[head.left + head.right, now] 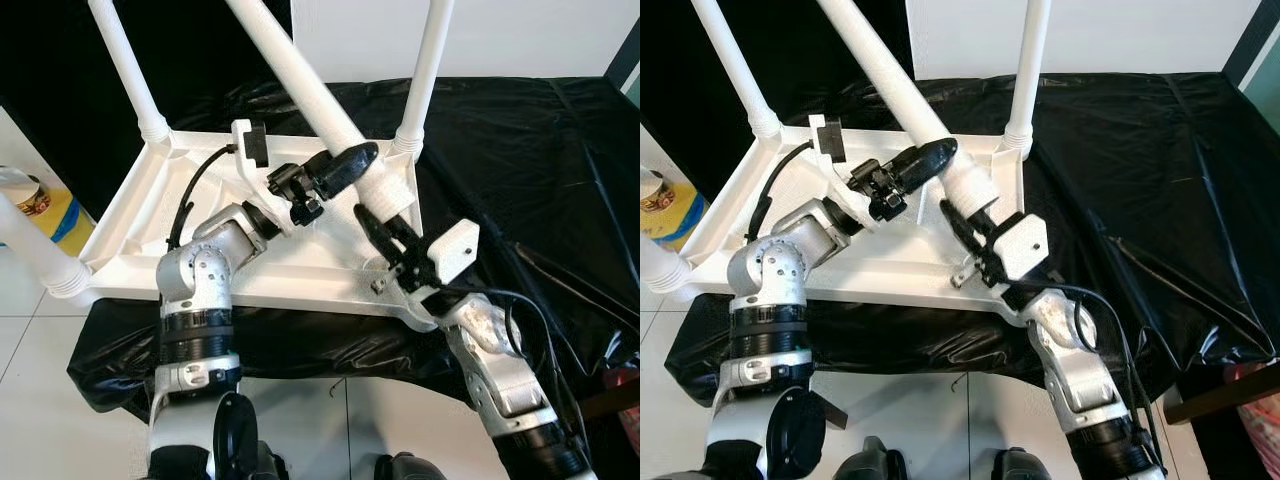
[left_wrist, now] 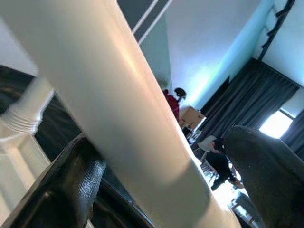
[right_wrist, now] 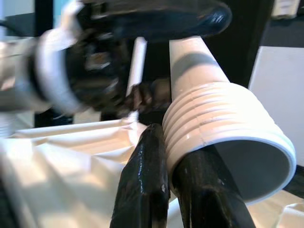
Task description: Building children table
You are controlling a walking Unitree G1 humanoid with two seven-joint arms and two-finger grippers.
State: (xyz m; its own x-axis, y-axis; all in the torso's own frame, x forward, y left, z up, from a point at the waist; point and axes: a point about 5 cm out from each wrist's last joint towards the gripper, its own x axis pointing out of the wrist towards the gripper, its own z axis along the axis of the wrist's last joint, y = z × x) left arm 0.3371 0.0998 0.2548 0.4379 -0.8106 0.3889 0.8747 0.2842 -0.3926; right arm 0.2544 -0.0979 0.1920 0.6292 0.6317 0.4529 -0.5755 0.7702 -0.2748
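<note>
From the left eye, a white plastic tabletop (image 1: 250, 250) lies upside down on a black sheet (image 1: 520, 170) that covers a surface. Three legs stand in its corner sockets: one at the far left (image 1: 125, 65), one at the far right (image 1: 428, 70), and one at the near left (image 1: 35, 260) that slants off toward the floor. A fourth, loose leg (image 1: 300, 85) leans over the near right corner, its ribbed end (image 1: 385, 190) down by the tabletop. The left claw (image 1: 335, 170) is open around this leg just above the ribs. The right claw (image 1: 385, 235) reaches up from below, its fingers on the rim of the ribbed end. A yellow and blue thing (image 1: 45, 210) sits on the floor at the left.

The right eye shows the same layout, with the right claw's white camera block (image 1: 1020, 243) just below the loose leg's end.

In the left wrist view, the leg (image 2: 109, 99) runs between two black fingers (image 2: 71, 185), one on each side, with a clear gap on the right. A person in red (image 2: 172, 102) stands far off in the room.

In the right wrist view, the open ribbed end (image 3: 228, 137) rests against two black fingers (image 3: 147, 180) that pinch its rim, one inside the opening and one outside.
</note>
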